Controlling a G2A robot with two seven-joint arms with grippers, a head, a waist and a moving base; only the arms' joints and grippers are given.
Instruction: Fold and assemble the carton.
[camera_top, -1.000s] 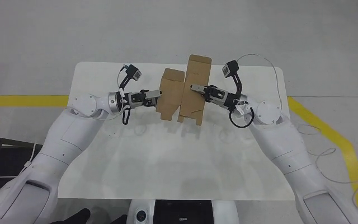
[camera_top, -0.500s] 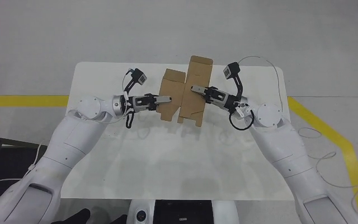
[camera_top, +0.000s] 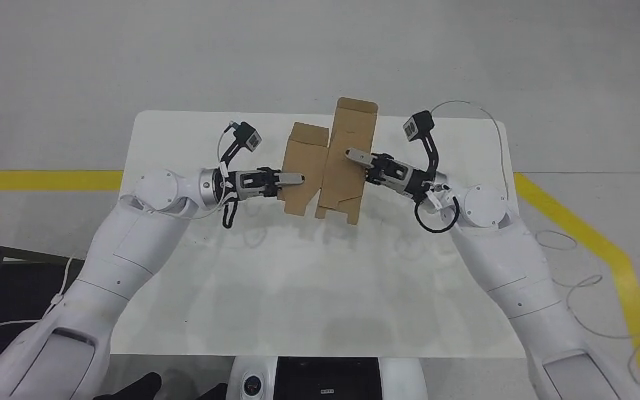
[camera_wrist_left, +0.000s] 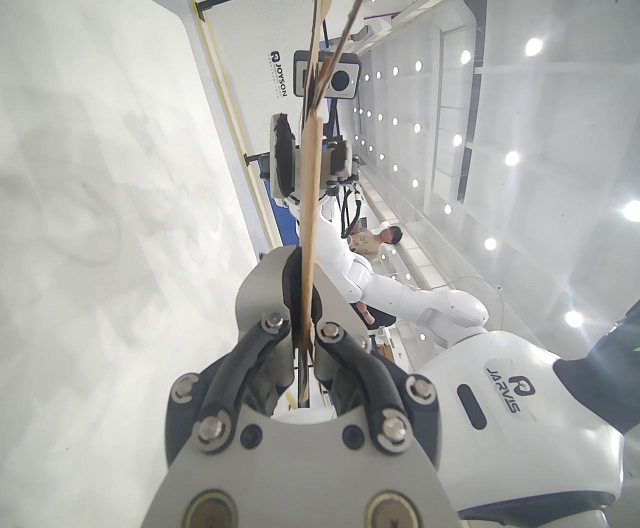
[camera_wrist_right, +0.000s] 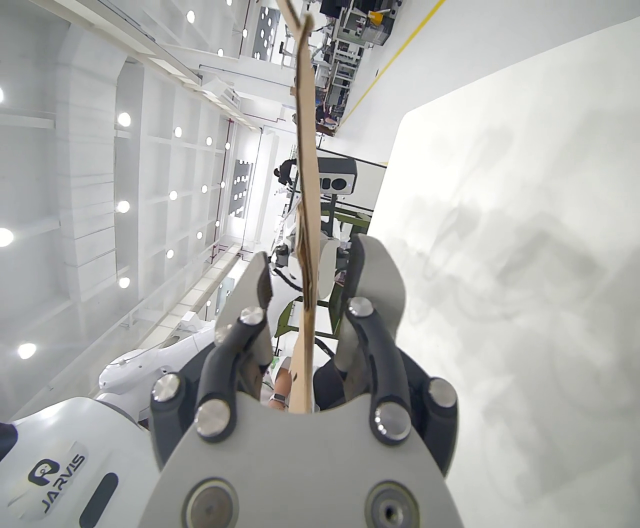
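Right gripper (camera_wrist_right: 315, 256) eased back slightly in the last half second, fingers spread astride one edge of the carton (camera_top: 305, 165) (flat brown cardboard). Left gripper (camera_wrist_left: 301, 274) pinches the opposite edge.

The counter (camera_top: 300, 290) is a white rectangle with rounded corners, its top plain and matt (camera_wrist_left: 100, 200). It stands on a pale grey floor (camera_top: 300, 50). A yellow line (camera_top: 60, 180) on that floor meets the counter's left edge nearer its far end and shows again off its right edge, bending away toward the near side. The flattened brown carton (camera_top: 330, 170) is over the far half, near the middle. It seems raised level above the top rather than lying on it, though contact cannot be settled.
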